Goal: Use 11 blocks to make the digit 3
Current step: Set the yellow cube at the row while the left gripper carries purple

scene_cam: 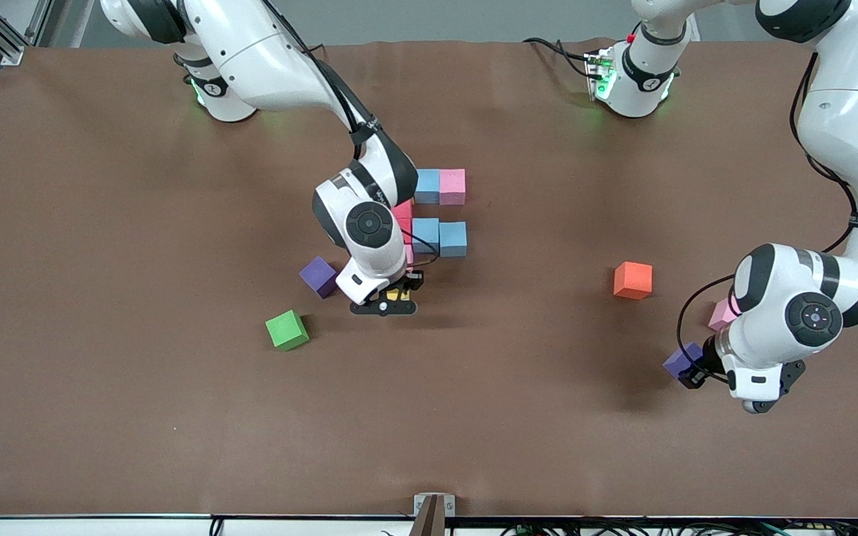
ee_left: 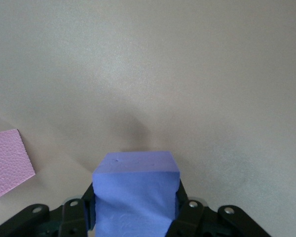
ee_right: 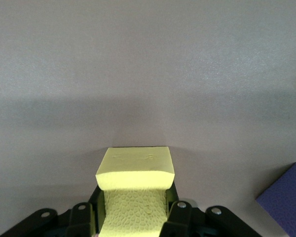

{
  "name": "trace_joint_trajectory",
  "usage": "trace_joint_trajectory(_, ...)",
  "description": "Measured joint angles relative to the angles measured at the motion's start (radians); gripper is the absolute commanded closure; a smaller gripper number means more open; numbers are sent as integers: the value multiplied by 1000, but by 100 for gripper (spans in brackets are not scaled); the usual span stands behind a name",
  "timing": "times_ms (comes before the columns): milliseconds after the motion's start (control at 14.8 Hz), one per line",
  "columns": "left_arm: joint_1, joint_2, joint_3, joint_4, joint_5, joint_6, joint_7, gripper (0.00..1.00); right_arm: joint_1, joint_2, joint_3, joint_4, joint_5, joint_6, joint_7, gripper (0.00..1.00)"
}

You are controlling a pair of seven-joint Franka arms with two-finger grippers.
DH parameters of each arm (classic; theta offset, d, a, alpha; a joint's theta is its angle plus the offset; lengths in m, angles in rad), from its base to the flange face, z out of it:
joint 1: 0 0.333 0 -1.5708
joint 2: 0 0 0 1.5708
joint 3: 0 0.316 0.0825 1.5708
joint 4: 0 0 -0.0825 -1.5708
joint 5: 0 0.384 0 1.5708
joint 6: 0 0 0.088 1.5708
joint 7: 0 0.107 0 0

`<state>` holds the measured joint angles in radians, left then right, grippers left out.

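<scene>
My right gripper (scene_cam: 390, 299) (ee_right: 134, 207) is shut on a yellow block (scene_cam: 398, 295) (ee_right: 135, 170), low over the table just nearer the front camera than the partial digit 3. That figure shows a light blue block (scene_cam: 427, 186) touching a pink block (scene_cam: 452, 186), two more light blue blocks (scene_cam: 439, 237), and a red block (scene_cam: 403, 211); the right arm hides part of it. A loose purple block (scene_cam: 318, 276) (ee_right: 286, 197) lies beside the right gripper. My left gripper (scene_cam: 690, 368) (ee_left: 135, 207) is shut on another purple block (scene_cam: 681, 360) (ee_left: 135, 190), over the left arm's end, next to a loose pink block (scene_cam: 722, 314) (ee_left: 7, 160).
A green cube (scene_cam: 287, 330) lies nearer the front camera than the loose purple block. An orange cube (scene_cam: 633, 280) sits between the figure and the left gripper. The brown table (scene_cam: 138, 409) stretches bare toward the front camera.
</scene>
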<state>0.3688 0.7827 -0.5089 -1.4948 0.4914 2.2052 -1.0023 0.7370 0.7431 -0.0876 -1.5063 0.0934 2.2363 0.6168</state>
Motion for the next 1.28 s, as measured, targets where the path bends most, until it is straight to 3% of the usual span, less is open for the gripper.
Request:
trace_joint_trajectory(607, -2, -1, -10, 3, 0, 1, -28, 51, 1, 2, 0, -3, 0, 13, 0, 100)
trace_joint_trajectory(1281, -112, -2, -33, 4, 0, -10, -327, 51, 9, 2, 1, -4, 0, 16, 3, 100)
